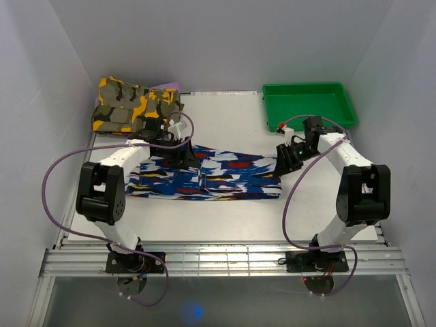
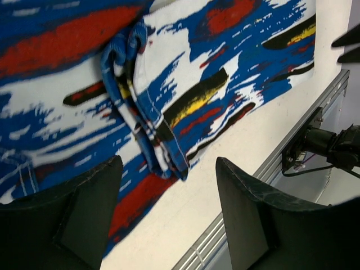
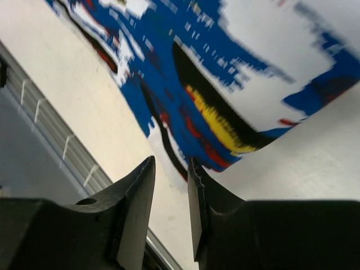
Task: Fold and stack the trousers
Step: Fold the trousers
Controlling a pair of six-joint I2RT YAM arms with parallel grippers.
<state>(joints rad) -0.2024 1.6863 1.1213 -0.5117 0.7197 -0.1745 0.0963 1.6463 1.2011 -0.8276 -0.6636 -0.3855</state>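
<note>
Trousers (image 1: pixel 204 178) lie flat on worktop (image 1: pixel 225 218); next fold pending.
Left hand (image 2: pixel 169 169) open over mid-cloth; right hand (image 3: pixel 171 164) nearly closed, empty, at end corner. Both should pinch 1 edge evenly.

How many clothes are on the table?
2. The blue trousers lie in the middle; the camouflage garment sits at the far left corner. A purple bit behind it may be another.

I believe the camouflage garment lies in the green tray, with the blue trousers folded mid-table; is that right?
Not quite: the top external view shows the camouflage garment at the table's far left corner, outside the green tray. The blue trousers do lie folded mid-table.
</note>
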